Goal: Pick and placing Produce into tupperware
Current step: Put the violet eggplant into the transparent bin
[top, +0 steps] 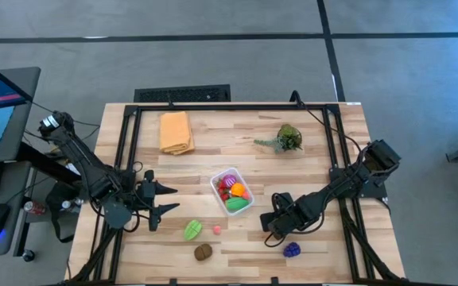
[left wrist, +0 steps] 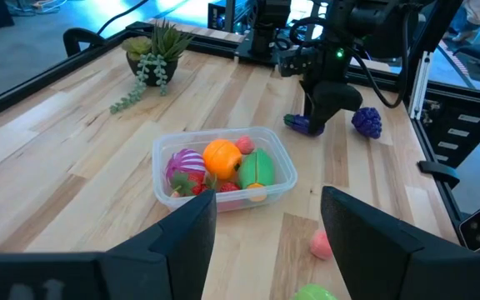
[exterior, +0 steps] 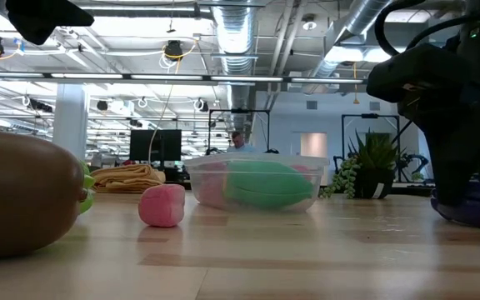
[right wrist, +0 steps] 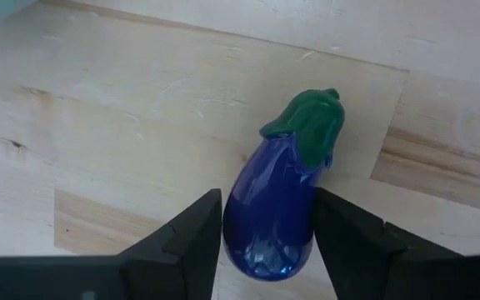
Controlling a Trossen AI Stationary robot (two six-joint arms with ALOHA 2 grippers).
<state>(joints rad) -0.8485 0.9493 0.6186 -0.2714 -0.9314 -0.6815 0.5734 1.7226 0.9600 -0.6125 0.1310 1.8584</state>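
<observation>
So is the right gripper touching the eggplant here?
Touching: the right wrist view shows the right gripper with both fingers against the eggplant's sides.

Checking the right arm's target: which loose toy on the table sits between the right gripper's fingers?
The toy eggplant, blue-purple with a green cap, lies between the right gripper fingers; the purple grapes lie apart.

Two black jointed arms, black cabling, flat angular dark fingers [right wrist: 190,242], green indicator light
</observation>
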